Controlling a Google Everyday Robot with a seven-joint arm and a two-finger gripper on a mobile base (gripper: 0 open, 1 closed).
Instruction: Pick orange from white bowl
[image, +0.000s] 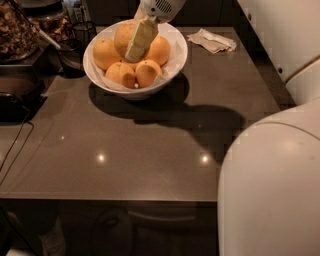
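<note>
The white bowl (172, 62), lined with white paper, stands at the back of the dark table and holds six oranges. The orange (123, 36), the largest and deepest in colour, sits highest at the back of the pile. My gripper (131, 50) reaches down into the bowl from above. One pale finger (140, 39) lies against the right front of that orange, and the other finger is hidden behind it. The gripper looks shut on the orange. Smaller oranges lie to its left (104, 53), to its right (161, 50) and in front (121, 74).
A crumpled napkin (212, 40) lies right of the bowl. A small dark glass cup (74, 55) with a utensil stands to its left, beside a jar (17, 27) and a black tray (15, 95). My white arm (272, 185) covers the table's right front.
</note>
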